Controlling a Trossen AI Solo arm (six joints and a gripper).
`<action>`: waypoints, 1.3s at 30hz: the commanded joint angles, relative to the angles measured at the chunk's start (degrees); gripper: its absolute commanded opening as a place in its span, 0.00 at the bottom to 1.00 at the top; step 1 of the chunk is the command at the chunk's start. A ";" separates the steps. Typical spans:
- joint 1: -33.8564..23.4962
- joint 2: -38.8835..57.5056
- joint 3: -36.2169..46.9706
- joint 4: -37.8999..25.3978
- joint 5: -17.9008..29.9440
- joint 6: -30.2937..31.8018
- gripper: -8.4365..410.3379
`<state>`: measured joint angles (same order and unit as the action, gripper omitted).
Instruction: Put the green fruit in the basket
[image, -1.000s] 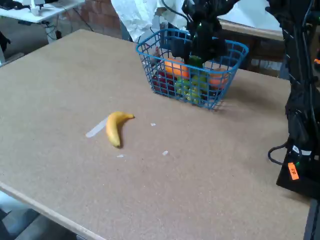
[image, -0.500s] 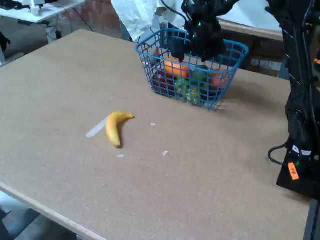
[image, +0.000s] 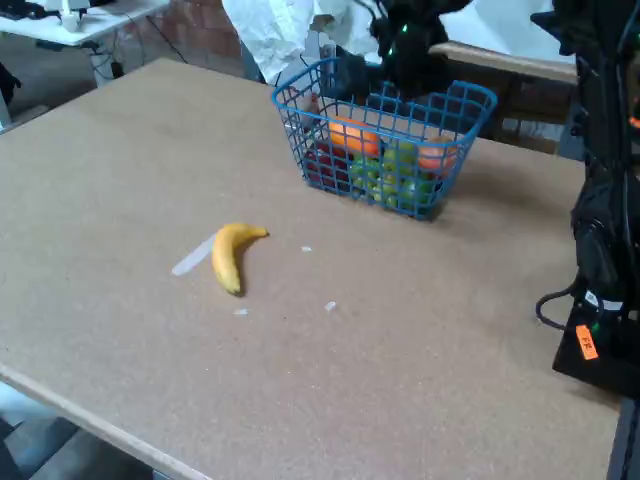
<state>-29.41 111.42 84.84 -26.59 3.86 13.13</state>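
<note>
Orange tag (image: 586, 342) on arm base: characters too blurred to read.

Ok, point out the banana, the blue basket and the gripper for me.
banana (image: 229, 257): fixed view, middle of the yellow peel.
blue basket (image: 362, 182): fixed view, front wire wall.
gripper (image: 408, 62): fixed view, dark body above the basket's rear rim; fingertips not distinguishable.

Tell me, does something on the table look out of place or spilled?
The banana lies alone on the table, apart from the basket that holds the other fruit. A pale strip and a few small scraps lie beside it.
</note>
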 joint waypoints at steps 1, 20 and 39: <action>0.22 -3.74 0.00 -1.25 -0.09 -0.57 0.96; 9.40 -14.29 0.00 -6.21 -0.07 -3.08 0.96; 17.53 -14.60 0.00 -6.69 -0.02 -2.93 0.96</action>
<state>-11.94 96.99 84.84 -33.32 3.86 10.63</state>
